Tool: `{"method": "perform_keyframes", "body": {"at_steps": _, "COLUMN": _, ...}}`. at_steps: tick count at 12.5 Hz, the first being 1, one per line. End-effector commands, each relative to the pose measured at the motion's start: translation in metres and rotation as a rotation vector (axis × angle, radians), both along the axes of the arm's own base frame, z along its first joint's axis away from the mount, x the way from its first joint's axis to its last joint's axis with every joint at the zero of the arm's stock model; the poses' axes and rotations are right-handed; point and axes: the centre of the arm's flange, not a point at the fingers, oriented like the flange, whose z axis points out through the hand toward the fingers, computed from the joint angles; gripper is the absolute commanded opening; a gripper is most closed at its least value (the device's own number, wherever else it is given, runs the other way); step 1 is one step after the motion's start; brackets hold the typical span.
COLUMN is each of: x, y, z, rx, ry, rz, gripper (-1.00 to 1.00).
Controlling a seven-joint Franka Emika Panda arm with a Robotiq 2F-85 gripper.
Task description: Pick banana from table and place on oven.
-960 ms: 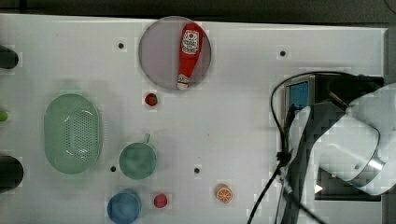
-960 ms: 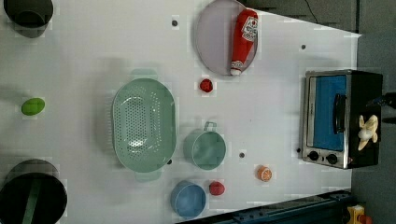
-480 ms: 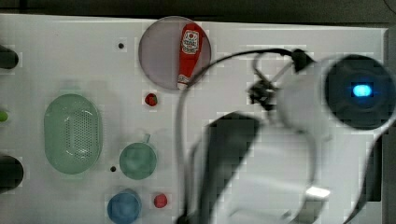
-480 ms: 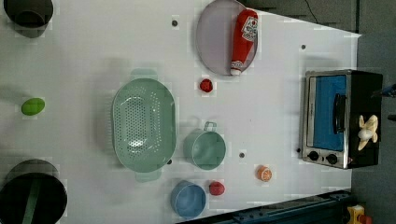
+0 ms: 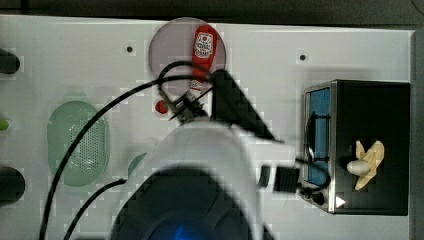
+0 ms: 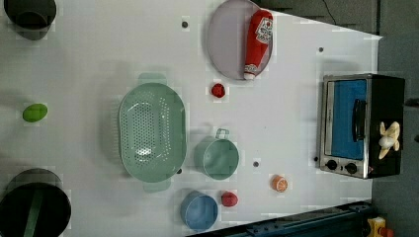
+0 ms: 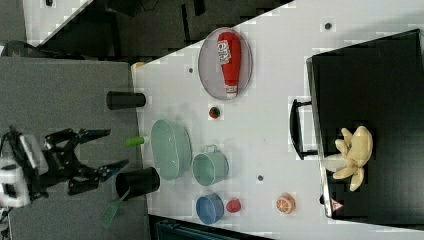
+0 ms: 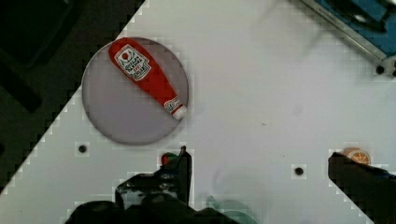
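The pale banana (image 7: 352,157) lies with its peel strips splayed on the black top of the oven (image 7: 380,90), close to the door edge; it also appears as the banana (image 5: 367,162) and banana (image 6: 389,139). The oven (image 6: 363,126) stands at the white table's (image 6: 296,98) right end in the left view. My gripper (image 7: 115,148) is open, holds nothing, and sits far from the oven at the right view's left. In the wrist view the gripper (image 8: 268,172) looks down on the table with its dark fingers (image 8: 180,165) wide apart. My arm (image 5: 200,175) covers the top view's lower middle.
A grey plate (image 6: 225,44) carries a red ketchup bottle (image 6: 257,42). A green colander (image 6: 150,131), a teal cup (image 6: 217,158), a blue bowl (image 6: 197,210), an orange slice (image 6: 279,183), two small red pieces and a green lime (image 6: 34,112) lie on the table. Black cups stand at the left view's left edge.
In the top view my arm has swung away from the oven toward the table's middle, uncovering the banana on the oven top. In the left view my gripper's fingertips have drawn back almost out of view at the right edge.
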Motion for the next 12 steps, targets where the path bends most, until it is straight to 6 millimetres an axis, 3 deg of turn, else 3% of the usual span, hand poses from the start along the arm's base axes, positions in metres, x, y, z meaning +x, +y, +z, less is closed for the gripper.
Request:
{"method": "perform_keyframes", "body": {"at_steps": 1, "x": -0.002, "y": -0.056, "z": -0.041, "rx": 0.021, "ry": 0.083, "rz": -0.184, "gripper": 1.00}}
{"method": "perform_keyframes", "body": {"at_steps": 5, "x": -0.020, "y": -0.061, "z": -0.044, "rx": 0.024, "ry": 0.104, "rz": -0.113, "gripper": 1.00}}
{"method": "perform_keyframes", "body": {"at_steps": 12, "x": -0.021, "y": -0.062, "z": -0.045, "rx": 0.024, "ry": 0.102, "rz": -0.114, "gripper": 1.00}}
